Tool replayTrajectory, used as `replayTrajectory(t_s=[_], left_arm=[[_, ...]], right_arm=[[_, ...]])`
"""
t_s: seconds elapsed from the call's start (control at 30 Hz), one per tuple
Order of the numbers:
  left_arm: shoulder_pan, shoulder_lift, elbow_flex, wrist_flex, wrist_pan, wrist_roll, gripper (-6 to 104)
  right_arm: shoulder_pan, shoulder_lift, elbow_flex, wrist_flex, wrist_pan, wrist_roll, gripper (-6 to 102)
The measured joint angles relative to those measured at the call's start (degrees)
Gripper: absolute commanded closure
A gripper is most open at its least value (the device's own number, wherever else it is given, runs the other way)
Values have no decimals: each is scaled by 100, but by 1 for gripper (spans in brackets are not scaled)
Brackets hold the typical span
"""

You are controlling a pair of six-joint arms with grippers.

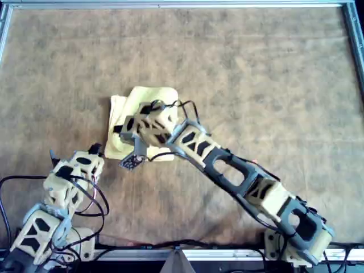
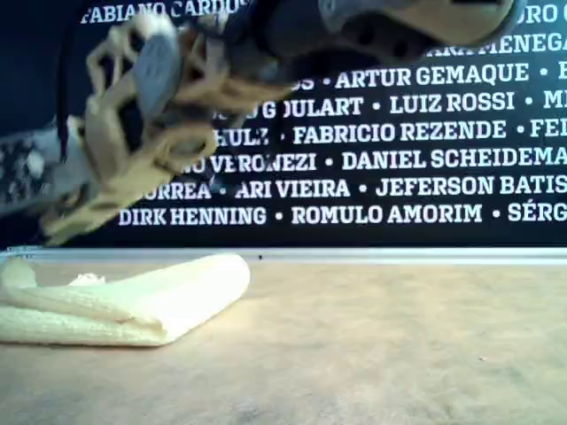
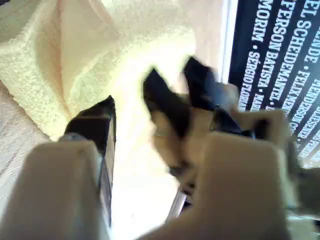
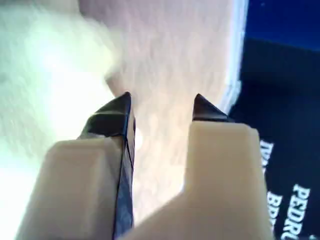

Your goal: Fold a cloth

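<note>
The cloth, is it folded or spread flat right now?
Folded: the cloth lies doubled in layers with a rounded fold edge.

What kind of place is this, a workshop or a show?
Probably a robotics demo or lab bench. A framed table with a brown mat carries two robot arms and a folded cloth, and behind it hangs a dark banner of people's names, like a credits wall.

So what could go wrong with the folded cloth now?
1. My second end effector hangs open right over the cloth. If it pulls away, a fingertip could snag the top layer and undo the fold.
2. The fold looks puffy and its layers don't line up, so it might spring open.
</note>
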Motion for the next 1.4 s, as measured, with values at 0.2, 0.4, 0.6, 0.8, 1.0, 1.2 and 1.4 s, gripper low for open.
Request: replayTrajectory(t_s=[0.2,0.4,0.6,0.8,1.0,1.2,1.4], left_arm=[[0,0,0,0,0,0,31],[0,0,0,0,0,0,31],[18,0,35,0,-18,0,31],[413,0,35,0,-369,0,31],[510,0,35,0,-870,0,31],[738,0,35,0,-826,0,31],[1591,0,35,0,-185,0,45]], right_arm=[[-237,729,0,1696,0,35,55],[-650,1635,-9,3955,0,97,80],[-1169,2188,9,5177,0,88,98],[-1362,3744,1239,5212,0,88,96],[-1960,5897,3929,5212,18,62,96],[-3516,8464,6451,5036,35,-9,96],[-4711,9642,8095,3454,-18,-35,96]])
